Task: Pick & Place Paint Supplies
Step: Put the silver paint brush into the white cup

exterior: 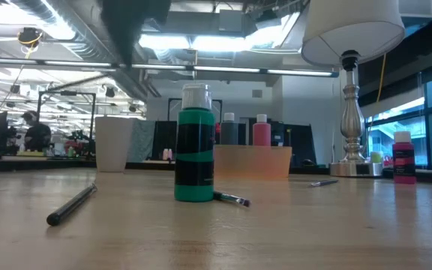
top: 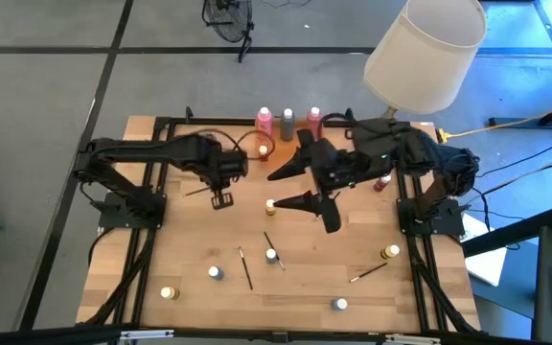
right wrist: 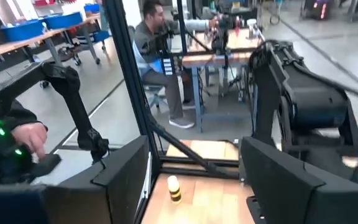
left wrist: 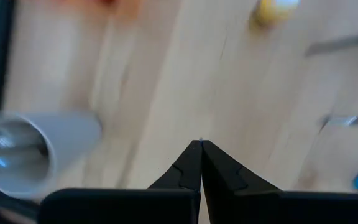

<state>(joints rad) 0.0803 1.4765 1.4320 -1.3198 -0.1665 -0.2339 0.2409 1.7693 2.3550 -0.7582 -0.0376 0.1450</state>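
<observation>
Wooden bench (top: pixel 305 278) has pots and brushes scattered everywhere. Left gripper (left wrist: pixel 200 144) hovers over it with fingers pressed together, holding a thin brush. Right gripper (right wrist: pixel 194 168) is spread wide, empty.

Three tall white-capped bottles (top: pixel 287 120) are standing in a row at the far edge of the wooden table (top: pixel 190 244), with the flat orange tray (top: pixel 263 147) just before them. Small lidded pots (top: pixel 216 273) and thin dark brushes (top: pixel 245 269) are lying scattered over the near half, one pot (top: pixel 169 292) near the near left corner.
</observation>
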